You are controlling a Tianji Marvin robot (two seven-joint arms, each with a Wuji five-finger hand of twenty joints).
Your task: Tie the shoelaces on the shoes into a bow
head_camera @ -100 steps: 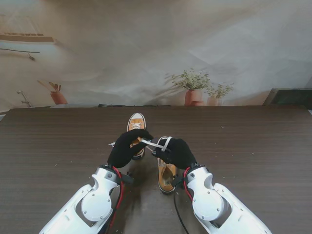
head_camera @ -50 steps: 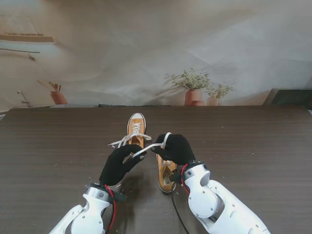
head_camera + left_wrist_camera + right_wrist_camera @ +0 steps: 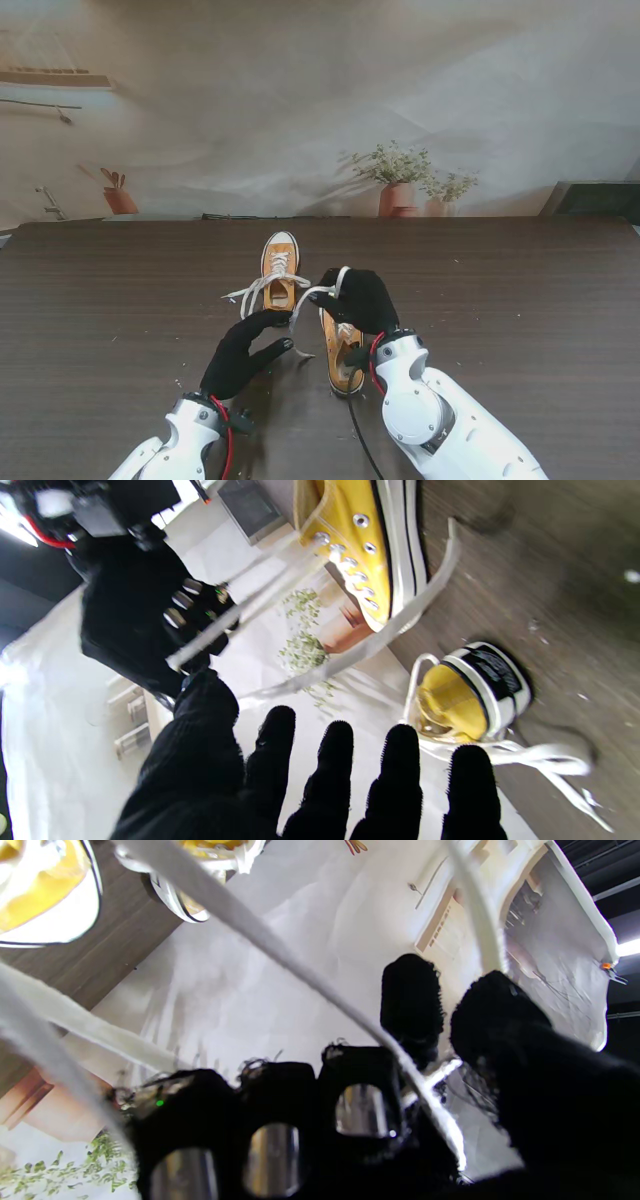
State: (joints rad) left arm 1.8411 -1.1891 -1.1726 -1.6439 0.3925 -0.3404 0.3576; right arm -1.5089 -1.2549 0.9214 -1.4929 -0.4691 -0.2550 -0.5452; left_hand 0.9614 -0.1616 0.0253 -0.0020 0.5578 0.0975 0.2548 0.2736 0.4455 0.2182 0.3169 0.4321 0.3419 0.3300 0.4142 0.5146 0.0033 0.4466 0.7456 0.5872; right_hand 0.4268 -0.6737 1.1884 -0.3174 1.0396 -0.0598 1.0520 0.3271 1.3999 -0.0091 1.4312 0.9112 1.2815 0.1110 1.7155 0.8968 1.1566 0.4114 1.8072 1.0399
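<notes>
White flat lace (image 3: 312, 293) of near yellow canvas shoe (image 3: 342, 352) sits pinched in our curled right hand (image 3: 358, 300); left hand (image 3: 240, 355) spread, empty, just short of it. Mid-knot, no bow; next we regrasp free strand.

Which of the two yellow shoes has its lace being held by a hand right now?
The nearer shoe, on the right. The right hand grips its white lace. The farther shoe has its laces tied in a bow, and the left hand is open.

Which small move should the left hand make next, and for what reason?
Probably reach forward and pinch the free lace. The left hand is open and holds nothing, while the right hand grips a lace over the near shoe.
</notes>
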